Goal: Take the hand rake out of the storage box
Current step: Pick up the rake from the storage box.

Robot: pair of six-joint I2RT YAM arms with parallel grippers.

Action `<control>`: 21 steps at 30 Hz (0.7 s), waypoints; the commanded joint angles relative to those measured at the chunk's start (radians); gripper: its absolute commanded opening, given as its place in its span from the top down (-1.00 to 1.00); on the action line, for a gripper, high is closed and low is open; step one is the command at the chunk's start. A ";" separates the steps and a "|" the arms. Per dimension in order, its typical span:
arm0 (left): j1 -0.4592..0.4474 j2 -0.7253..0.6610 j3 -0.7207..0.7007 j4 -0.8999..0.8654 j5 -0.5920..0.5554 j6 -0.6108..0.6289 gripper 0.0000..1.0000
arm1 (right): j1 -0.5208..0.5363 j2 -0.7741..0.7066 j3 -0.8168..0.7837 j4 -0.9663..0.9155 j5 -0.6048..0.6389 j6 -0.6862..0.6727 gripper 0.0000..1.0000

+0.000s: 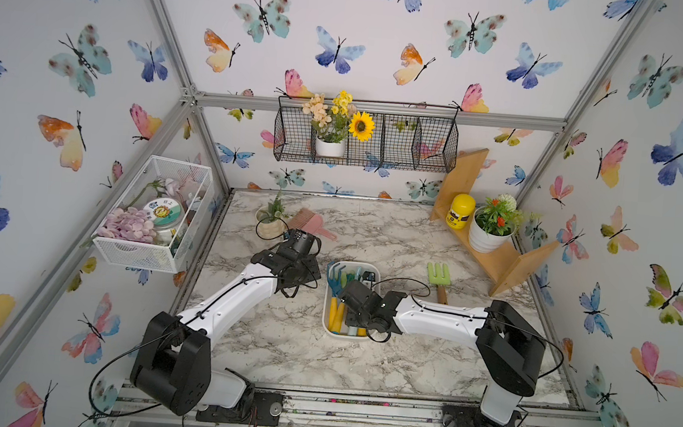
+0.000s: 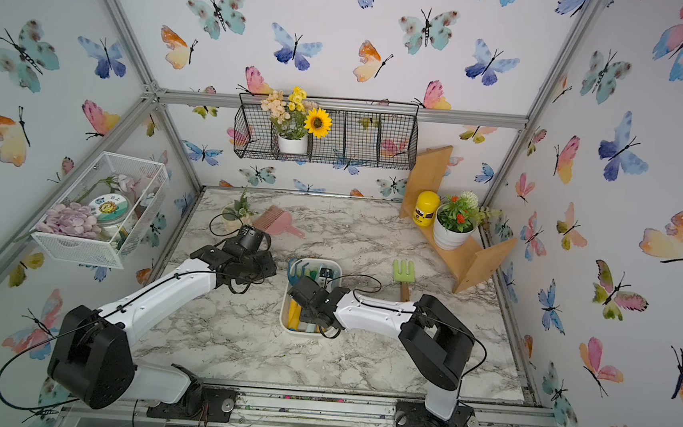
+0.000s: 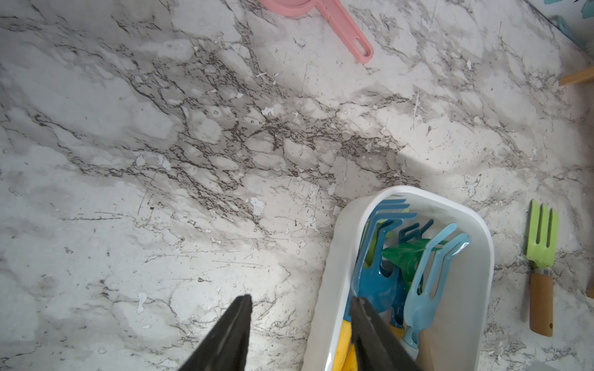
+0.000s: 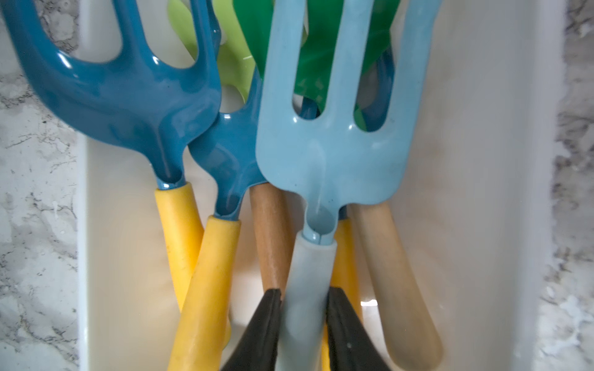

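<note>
The storage box (image 1: 325, 313) is a shallow white tray in the middle of the marble table, seen in both top views (image 2: 282, 314). Several hand rakes lie in it. Uppermost is a light blue hand rake (image 4: 334, 144) with a pale grey-blue handle. My right gripper (image 4: 303, 294) reaches down into the box and is shut on that handle. Beside it lie two dark blue rakes (image 4: 128, 96) with yellow handles. My left gripper (image 3: 300, 300) stands open and holds nothing. It hovers at the box's left long wall (image 3: 331, 289), one finger over the table and one over the box.
A lime green rake (image 1: 439, 276) with a wooden handle lies on the table right of the box. A pink dustpan (image 1: 310, 222) and a small plant pot (image 1: 270, 221) sit at the back left. A wooden shelf (image 1: 494, 260) with a potted plant stands at the back right.
</note>
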 commanded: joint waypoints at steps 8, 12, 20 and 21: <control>0.005 -0.017 -0.017 -0.006 0.023 0.003 -0.08 | -0.006 0.006 -0.034 0.040 0.046 0.032 0.34; 0.005 -0.017 -0.020 -0.005 0.024 0.003 -0.08 | -0.007 0.015 -0.033 0.052 0.049 0.031 0.46; 0.005 -0.021 -0.026 -0.008 0.013 0.008 -0.08 | -0.007 -0.019 -0.025 0.051 0.054 0.014 0.70; 0.005 -0.022 -0.026 -0.008 0.013 0.008 -0.08 | -0.007 -0.029 -0.024 0.046 0.055 0.011 0.71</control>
